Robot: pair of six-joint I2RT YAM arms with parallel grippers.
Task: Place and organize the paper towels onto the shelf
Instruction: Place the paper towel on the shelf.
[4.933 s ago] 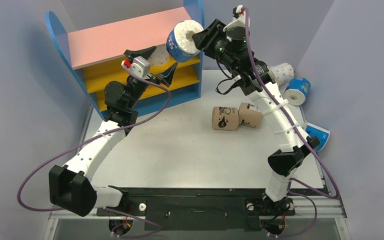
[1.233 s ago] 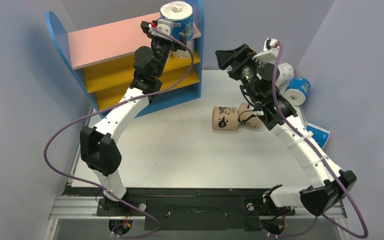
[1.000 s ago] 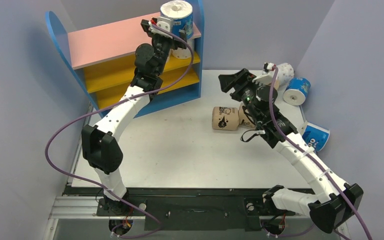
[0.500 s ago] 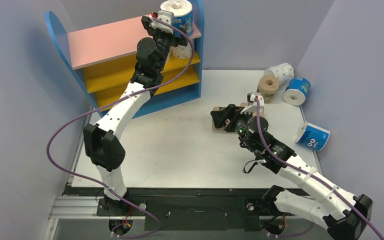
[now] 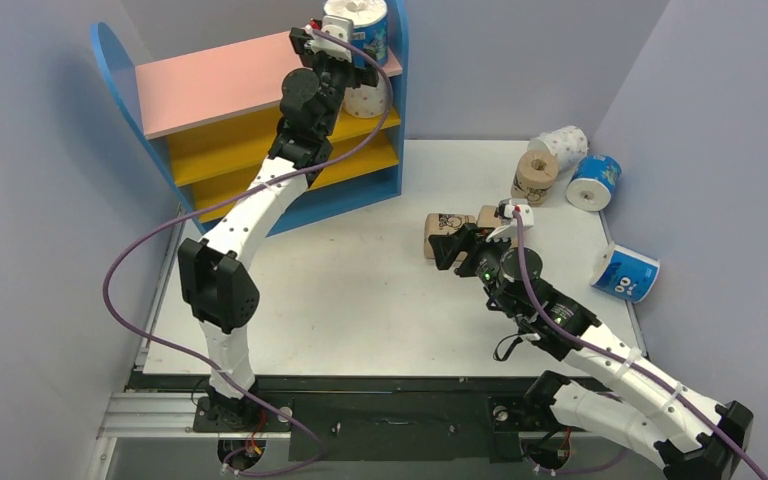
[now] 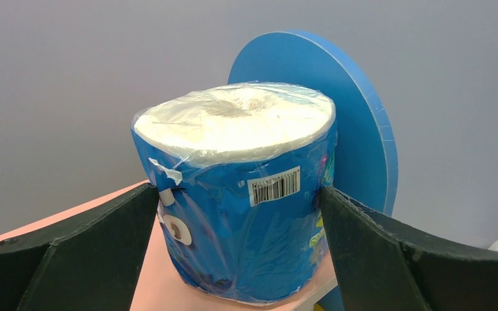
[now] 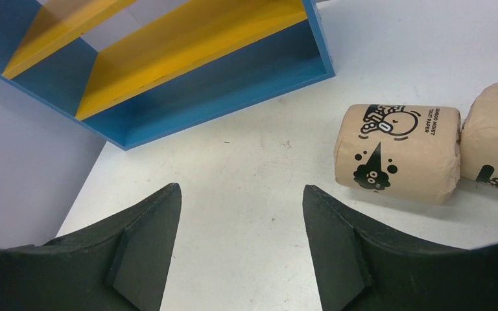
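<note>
A blue-and-white paper towel [image 6: 237, 207] stands upright at the right end of the shelf's pink top board [image 5: 230, 80]. My left gripper [image 6: 237, 191] is open. Its fingertips [image 6: 142, 201] rest against the two sides of that roll. A white dotted roll [image 5: 365, 100] sits on the yellow board below. My right gripper [image 7: 240, 194] hangs open high over bare table. Two tan printed rolls [image 7: 399, 152] lie on their sides just to its right. In the top view the right gripper [image 5: 450, 245] partly covers them.
At the back right of the table are an upright tan roll [image 5: 535, 172], a white dotted roll [image 5: 565, 142] and a blue roll [image 5: 595, 180]. Another blue roll [image 5: 625, 270] lies by the right wall. The shelf's blue base [image 7: 233, 78] lies ahead of the right gripper.
The right arm let go of the blue roll at the shelf, swung down and now hangs well above the table near the tan rolls. The left gripper moved to the blue roll and stayed open around it.
</note>
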